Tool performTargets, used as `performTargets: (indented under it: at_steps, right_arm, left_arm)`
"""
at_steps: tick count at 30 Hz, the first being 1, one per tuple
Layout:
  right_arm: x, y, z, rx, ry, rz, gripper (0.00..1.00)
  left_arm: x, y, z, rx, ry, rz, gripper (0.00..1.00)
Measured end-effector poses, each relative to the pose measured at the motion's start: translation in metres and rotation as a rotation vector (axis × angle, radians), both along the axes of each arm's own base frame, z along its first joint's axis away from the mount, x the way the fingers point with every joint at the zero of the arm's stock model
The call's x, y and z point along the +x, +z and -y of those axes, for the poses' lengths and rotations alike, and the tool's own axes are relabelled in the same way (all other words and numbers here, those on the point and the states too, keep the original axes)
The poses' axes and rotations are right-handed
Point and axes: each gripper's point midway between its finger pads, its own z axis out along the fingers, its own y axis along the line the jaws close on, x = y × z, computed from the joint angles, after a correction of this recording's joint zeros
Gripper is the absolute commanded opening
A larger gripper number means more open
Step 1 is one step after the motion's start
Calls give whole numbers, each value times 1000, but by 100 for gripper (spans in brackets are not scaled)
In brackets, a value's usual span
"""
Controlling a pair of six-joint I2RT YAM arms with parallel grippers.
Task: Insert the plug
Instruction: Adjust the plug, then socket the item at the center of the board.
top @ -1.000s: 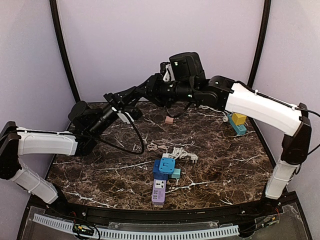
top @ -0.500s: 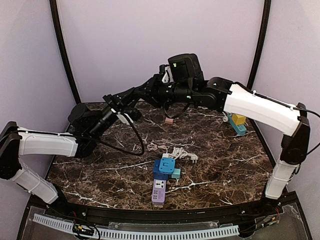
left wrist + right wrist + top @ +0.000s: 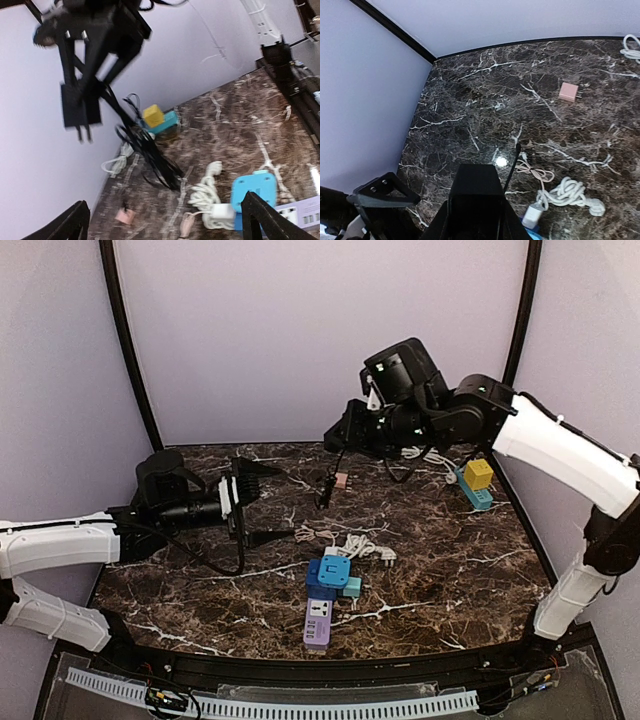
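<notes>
my right gripper [image 3: 343, 433] is clamped on the black plug [image 3: 80, 105], held high over the table [image 3: 450, 560], prongs down, ready to descend; my left gripper [image 3: 268, 502] gapes wide, empty, probably to steady the power strip [image 3: 318, 622].

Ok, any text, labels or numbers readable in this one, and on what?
No text can be read anywhere.
Dark marks on the purple power strip: too small in the top view, blurred in the left wrist view.
The black plug held in the right pincer: no marking shows.
</notes>
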Motion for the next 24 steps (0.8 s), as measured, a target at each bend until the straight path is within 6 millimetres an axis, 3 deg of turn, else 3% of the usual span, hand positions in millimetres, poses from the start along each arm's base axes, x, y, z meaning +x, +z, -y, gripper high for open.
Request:
performTargets:
  at_steps: [6, 9, 12, 14, 18, 24]
  right_arm:
    - [-32, 44, 82, -92, 13, 93, 0]
    - [-50, 46, 113, -123, 44, 108, 0]
    - [-66, 21, 126, -188, 102, 73, 0]
    - [-72, -6, 127, -247, 140, 26, 0]
    - [-82, -48, 130, -327, 188, -59, 0]
    - [-95, -71, 138, -348, 215, -109, 0]
  left_arm:
    - [-34, -65, 11, 123, -173, -438, 86]
    - [-42, -96, 18, 201, -233, -578, 84]
    - [-47, -121, 24, 269, -286, -653, 92]
    - [-49, -132, 27, 304, -325, -679, 94]
    - [-49, -152, 33, 345, -364, -708, 93]
    - [-44, -175, 42, 380, -335, -694, 86]
